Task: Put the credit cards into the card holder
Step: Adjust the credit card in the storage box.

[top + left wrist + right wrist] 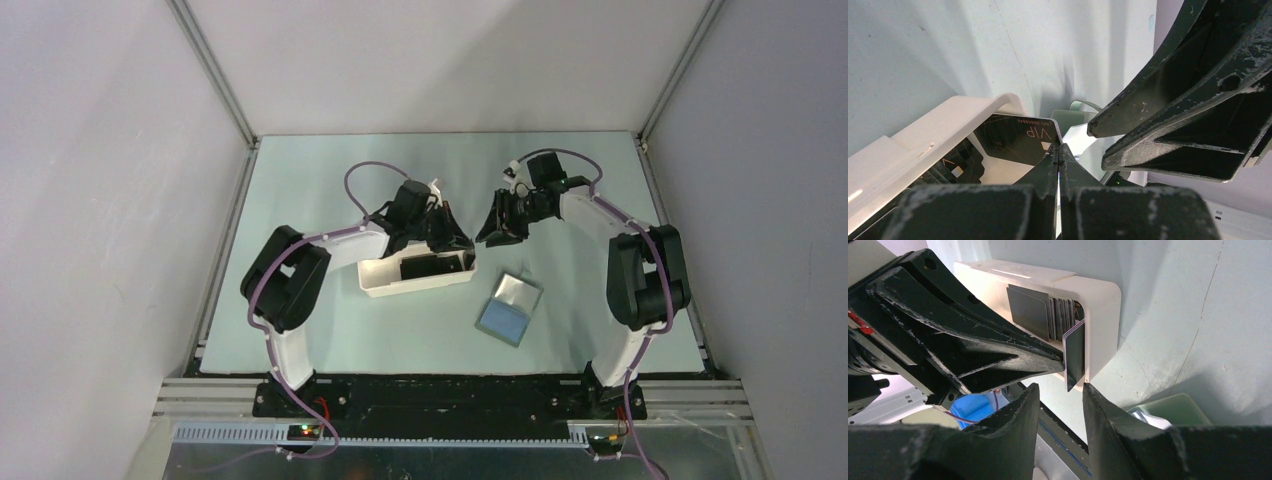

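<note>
My left gripper [452, 238] hovers over the right end of the white tray and is shut on a black credit card [1020, 136] marked VIP, held on edge. In the right wrist view the same card [1075, 359] hangs from the left gripper's fingers [998, 352], its lower corner just above the gap of my right gripper [1060, 388], which is open and empty. My right gripper [497, 228] faces the left one closely. Several more dark cards [1035, 312] stand in the tray. The card holder [510, 306] lies open on the table, blue-grey inside up, below the right gripper.
The long white tray [415, 285] sits left of centre; its rounded end wall [1100, 315] is close behind the held card. The card holder's grey-green edge [1178, 407] shows at the lower right of the right wrist view. Grey walls enclose the table.
</note>
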Controlling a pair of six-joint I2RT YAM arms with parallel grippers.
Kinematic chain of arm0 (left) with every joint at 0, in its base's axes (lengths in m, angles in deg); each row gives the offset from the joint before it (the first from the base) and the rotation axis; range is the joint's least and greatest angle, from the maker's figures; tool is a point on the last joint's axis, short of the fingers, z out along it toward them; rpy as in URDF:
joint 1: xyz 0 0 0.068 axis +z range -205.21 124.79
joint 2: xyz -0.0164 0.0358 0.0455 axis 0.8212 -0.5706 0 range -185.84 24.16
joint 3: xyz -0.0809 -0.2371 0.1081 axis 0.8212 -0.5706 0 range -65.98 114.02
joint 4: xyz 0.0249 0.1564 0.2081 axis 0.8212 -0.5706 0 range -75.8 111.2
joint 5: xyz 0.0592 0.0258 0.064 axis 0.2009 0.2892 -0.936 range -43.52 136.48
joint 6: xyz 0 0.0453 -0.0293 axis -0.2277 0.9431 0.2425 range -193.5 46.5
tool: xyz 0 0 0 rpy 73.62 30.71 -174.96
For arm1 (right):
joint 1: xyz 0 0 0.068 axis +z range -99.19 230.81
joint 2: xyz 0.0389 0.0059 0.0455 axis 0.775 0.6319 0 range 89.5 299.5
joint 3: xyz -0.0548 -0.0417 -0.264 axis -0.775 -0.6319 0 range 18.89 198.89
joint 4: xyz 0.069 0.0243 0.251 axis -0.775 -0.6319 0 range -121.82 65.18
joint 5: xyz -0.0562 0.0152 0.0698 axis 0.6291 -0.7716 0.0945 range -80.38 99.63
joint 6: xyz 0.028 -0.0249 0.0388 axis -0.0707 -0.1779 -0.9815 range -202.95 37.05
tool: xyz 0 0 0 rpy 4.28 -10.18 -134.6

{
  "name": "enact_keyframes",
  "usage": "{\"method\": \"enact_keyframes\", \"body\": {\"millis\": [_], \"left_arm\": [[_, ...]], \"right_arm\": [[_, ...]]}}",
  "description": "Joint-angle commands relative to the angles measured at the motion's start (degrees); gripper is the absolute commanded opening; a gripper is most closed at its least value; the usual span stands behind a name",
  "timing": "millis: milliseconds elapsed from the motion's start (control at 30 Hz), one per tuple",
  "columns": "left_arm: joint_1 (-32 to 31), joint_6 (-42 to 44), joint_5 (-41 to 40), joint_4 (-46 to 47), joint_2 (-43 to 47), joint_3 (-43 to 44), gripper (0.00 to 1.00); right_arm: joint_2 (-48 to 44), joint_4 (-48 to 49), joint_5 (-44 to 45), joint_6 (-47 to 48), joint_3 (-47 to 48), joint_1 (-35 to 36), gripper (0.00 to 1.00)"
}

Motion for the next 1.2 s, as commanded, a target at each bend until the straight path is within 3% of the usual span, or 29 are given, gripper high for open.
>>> {"method": "enact_keyframes", "body": {"millis": [0,500,900,1167], "left_arm": [[-0.13,1.87,-1.38,-1.58,2.83,-1.40,0.00],[0.23,3.29,-1.96,-3.82,4.25,-1.46,0.00],[0.36,4.24,-1.96,-4.77,4.57,-1.36,0.00],[0.44,4.11,-1.75,-4.77,4.58,-1.22,0.00]], "right_arm": [[1.14,-0.92,-1.29,1.91,-0.27,0.80,0.40],[3.90,-1.22,0.31,2.22,-0.27,2.73,0.37],[4.89,-1.77,1.71,2.62,-0.27,2.89,0.29],[4.31,-1.52,0.03,2.80,-0.27,2.81,0.32]]}}
